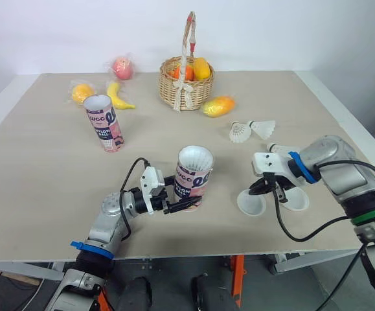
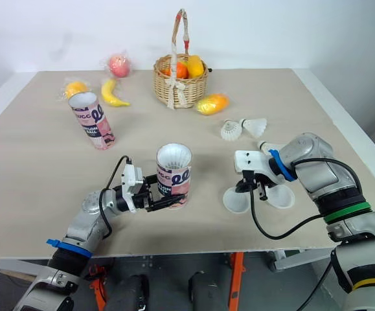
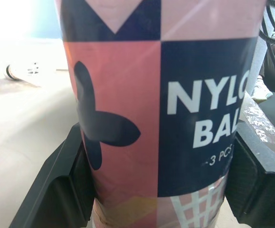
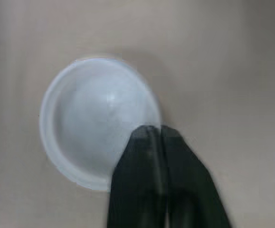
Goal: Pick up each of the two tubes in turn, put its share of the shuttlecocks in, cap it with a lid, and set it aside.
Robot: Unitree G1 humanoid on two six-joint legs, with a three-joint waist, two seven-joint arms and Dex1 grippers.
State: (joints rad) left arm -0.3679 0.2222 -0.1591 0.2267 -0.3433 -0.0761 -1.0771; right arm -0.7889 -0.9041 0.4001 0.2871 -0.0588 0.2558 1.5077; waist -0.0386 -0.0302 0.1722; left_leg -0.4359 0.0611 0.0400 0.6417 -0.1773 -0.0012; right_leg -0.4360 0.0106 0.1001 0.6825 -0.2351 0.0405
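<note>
A pink and navy tube [image 1: 193, 178] stands upright near the table's front, with something white showing in its open mouth [image 1: 195, 157]. My left gripper [image 1: 182, 199] is shut on its lower part, one black finger [image 3: 56, 190] on each side of the tube [image 3: 161, 118]. A second tube [image 1: 104, 123] stands open at the back left. Three white shuttlecocks [image 1: 250, 130] lie to the right. Two translucent lids [image 1: 252, 203] [image 1: 295, 199] lie on the table. My right gripper [image 4: 151, 135] is shut, its tips over the rim of the left lid [image 4: 94, 118].
A wicker basket [image 1: 177, 85] with fruit stands at the back centre, with a mango [image 1: 217, 105] beside it. A banana [image 1: 119, 97], an orange [image 1: 81, 92] and a pink fruit [image 1: 122, 67] lie at the back left. The table's front edge [image 1: 193, 256] is close below both arms.
</note>
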